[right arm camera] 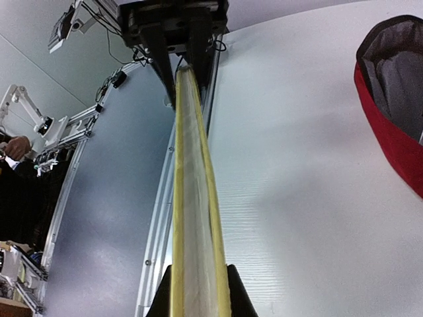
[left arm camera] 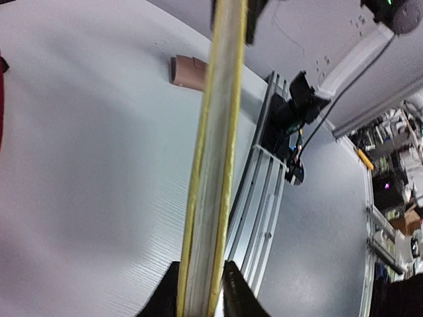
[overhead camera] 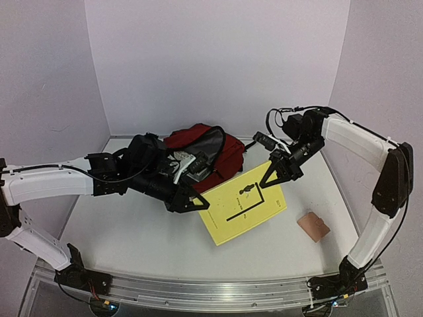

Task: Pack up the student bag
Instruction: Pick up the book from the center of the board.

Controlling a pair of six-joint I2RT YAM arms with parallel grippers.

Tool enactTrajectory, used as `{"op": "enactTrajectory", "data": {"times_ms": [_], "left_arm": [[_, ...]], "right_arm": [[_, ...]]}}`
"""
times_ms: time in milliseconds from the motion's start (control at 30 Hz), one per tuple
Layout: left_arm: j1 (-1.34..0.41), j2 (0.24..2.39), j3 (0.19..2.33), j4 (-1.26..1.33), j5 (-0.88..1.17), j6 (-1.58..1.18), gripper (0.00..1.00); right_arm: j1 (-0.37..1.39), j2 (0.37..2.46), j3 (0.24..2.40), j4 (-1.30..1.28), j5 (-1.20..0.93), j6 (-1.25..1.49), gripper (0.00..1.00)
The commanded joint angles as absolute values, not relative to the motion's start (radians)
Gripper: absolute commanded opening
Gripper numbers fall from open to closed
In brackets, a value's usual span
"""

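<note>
A yellow book with black markings is held above the table by both grippers. My left gripper is shut on its left edge; in the left wrist view the book runs edge-on between the fingers. My right gripper is shut on its far right corner; the book shows edge-on there too. The dark red student bag lies open at the back, behind my left arm, its dark lining showing; its rim appears in the right wrist view.
A small pink-brown wallet-like piece lies on the table at the right, also in the left wrist view. The metal rail runs along the table's near edge. White walls close the back and sides.
</note>
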State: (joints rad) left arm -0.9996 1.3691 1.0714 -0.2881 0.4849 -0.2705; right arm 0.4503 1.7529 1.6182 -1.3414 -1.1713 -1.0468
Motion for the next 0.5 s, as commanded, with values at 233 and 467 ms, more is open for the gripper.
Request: {"op": "enactTrajectory", "data": {"times_ms": [233, 467], "left_arm": [[-0.822, 1.145, 0.838, 0.143, 0.458, -0.538, 0.74], [-0.821, 1.157, 0.723, 0.377, 0.56, -0.652, 0.81]], "right_arm": [[0.423, 1.787, 1.835, -1.696, -1.32, -0.876, 0.0], [0.416, 1.848, 1.934, -1.665, -1.41, -0.78, 0.0]]}}
